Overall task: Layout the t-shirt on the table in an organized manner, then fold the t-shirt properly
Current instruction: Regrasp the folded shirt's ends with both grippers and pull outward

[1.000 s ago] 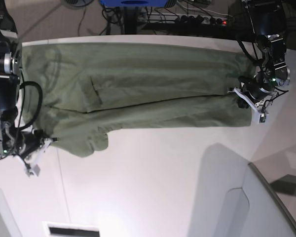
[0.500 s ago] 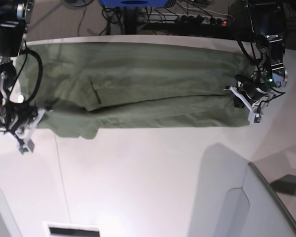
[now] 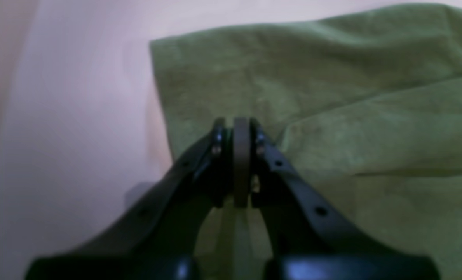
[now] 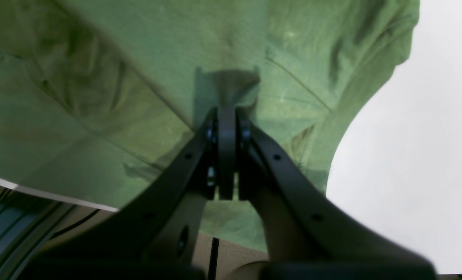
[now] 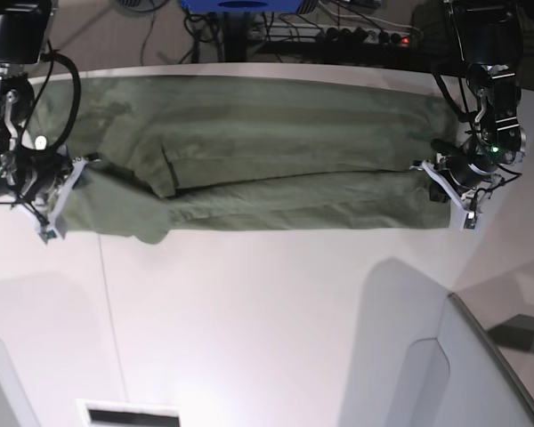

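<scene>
A: What is lying where on the table point(image 5: 276, 338)?

B: The t-shirt point(image 5: 276, 151) is lying stretched in a long band across the far part of the table, reaching nearly from the left edge to the right. It is already doubled over on itself along its length, with a sleeve flap showing left of the middle and its near-left end bunching into a rounded lump.

A: And the arms?

B: Each is gripping one end. The right gripper point(image 5: 58, 200), at the scene's left, is pinching cloth at that bunched corner; in its wrist view the jaws are pressed together with fabric gathered at their tips. The left gripper point(image 5: 454, 189), at the scene's right, is clamped on the shirt's other end, jaws likewise tight on the cloth.

A: So which step is this?

B: I judge it is a lengthwise fold in progress, the end at the scene's left being carried while the other is held nearly still.

A: What is the next move asking for?

B: Probably laying the held edge down evenly, keeping tension so the left lump flattens, then releasing.
</scene>
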`<state>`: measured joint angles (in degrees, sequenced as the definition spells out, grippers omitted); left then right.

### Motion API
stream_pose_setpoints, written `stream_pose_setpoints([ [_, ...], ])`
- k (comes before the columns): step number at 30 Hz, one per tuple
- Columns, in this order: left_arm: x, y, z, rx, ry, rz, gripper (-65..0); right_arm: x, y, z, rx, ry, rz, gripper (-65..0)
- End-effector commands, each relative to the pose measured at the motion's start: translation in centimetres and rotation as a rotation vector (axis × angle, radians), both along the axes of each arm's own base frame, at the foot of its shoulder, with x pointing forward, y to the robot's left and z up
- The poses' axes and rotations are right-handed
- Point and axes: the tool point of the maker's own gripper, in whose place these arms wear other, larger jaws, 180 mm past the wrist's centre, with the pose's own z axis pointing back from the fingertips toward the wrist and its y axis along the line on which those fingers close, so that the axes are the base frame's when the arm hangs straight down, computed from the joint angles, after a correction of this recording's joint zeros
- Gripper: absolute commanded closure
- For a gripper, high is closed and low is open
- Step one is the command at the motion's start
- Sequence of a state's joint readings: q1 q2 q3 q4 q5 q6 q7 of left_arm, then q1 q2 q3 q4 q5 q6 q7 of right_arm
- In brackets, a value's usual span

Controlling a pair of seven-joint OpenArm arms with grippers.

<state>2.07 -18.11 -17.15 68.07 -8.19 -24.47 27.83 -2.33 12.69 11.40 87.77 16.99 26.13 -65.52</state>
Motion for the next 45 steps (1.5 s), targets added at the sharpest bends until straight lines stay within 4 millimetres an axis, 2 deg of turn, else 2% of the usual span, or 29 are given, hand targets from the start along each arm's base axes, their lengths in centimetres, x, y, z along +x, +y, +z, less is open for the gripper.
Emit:
stream_pose_setpoints([
  [1, 1.1, 0.6, 1.3, 0.008, -0.045, -0.003, 0.0, 0.7, -0.8, 0.9, -0.016, -0.034, 0.0, 0.0],
  [9, 1.1, 0.6, 1.3, 0.009, -0.045, -0.003, 0.0, -0.1, -0.8, 0.5, -0.017, -0.015, 0.002, 0.0],
  [12, 1.2, 0.7, 1.4, 0.009, -0.047, -0.002, 0.0, 0.2, -1.8, 1.0, -0.045, -0.025, 0.005, 0.0],
  [21, 3.3, 0.5, 2.8, 0.007, -0.091, -0.003, 0.0, 2.5, -2.7, 3.5, -0.083, -0.063, 0.011, 0.0],
  [25, 3.5, 0.5, 2.9, 0.006, -0.094, -0.003, 0.0, 3.2, -2.8, 4.3, -0.092, -0.076, 0.012, 0.0],
  [31, 3.4, 0.6, 2.9, 0.008, -0.093, -0.003, 0.0, 3.6, -2.3, 6.9, -0.13, -0.12, 0.037, 0.0],
  [35, 3.4, 0.8, 3.0, 0.007, -0.096, 0.006, 0.0, 2.7, -2.3, 6.5, -0.133, -0.096, 0.038, 0.0],
  [39, 3.4, 0.8, 3.0, 0.008, -0.096, 0.006, 0.0, 2.0, -1.0, 5.5, -0.097, -0.087, 0.04, 0.0],
  [42, 3.4, 0.5, 2.9, 0.006, -0.093, -0.001, 0.0, 2.3, -0.3, 6.1, -0.089, -0.114, 0.046, 0.0],
  [45, 3.3, 0.5, 2.8, 0.006, -0.092, -0.001, 0.0, 2.9, 0.2, 7.7, -0.098, -0.164, 0.056, 0.0],
])
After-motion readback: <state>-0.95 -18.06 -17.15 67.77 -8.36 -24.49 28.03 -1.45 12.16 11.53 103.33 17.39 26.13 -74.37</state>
